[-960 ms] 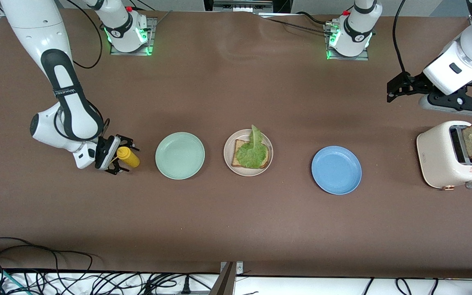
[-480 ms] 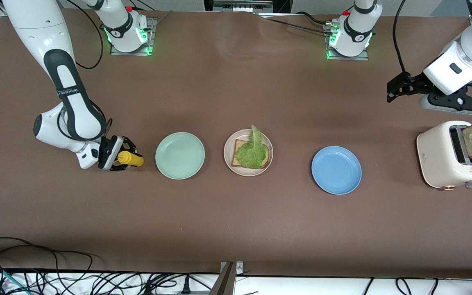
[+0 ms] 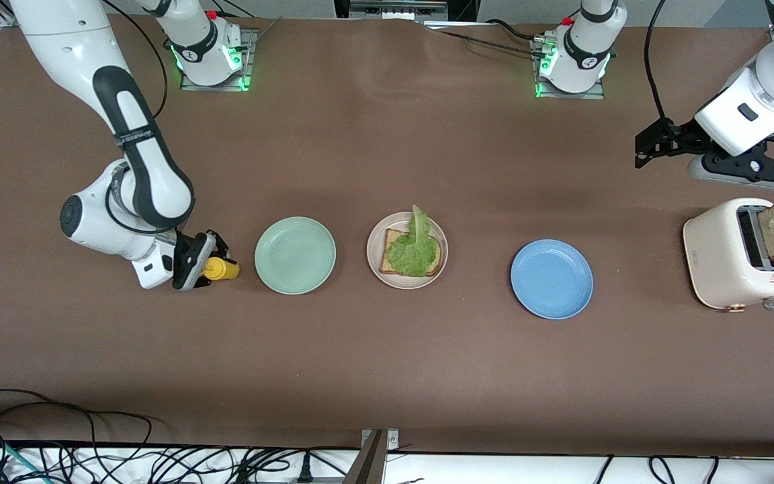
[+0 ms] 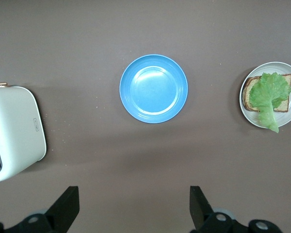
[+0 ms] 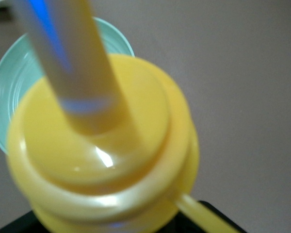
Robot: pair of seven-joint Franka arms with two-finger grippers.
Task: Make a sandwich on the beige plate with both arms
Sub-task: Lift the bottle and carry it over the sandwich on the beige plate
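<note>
Gripping a yellow bottle (image 3: 221, 269) just beside the mint plate's (image 3: 295, 255) rim, right gripper (image 3: 207, 259); left gripper (image 3: 652, 140) gapes over bare table.

Yellow bottle (image 3: 222, 269); mint green plate (image 3: 295, 255); beige plate (image 3: 375, 250) showing brown bread (image 3: 394, 236), green lettuce (image 3: 414, 250); blue plate (image 3: 551, 279); cream toaster (image 3: 723, 259); brown table (image 3: 387, 363)

Even overhead light, soft shadows; the yellow bottle (image 5: 106, 145) fills the right wrist view, blurred.
</note>
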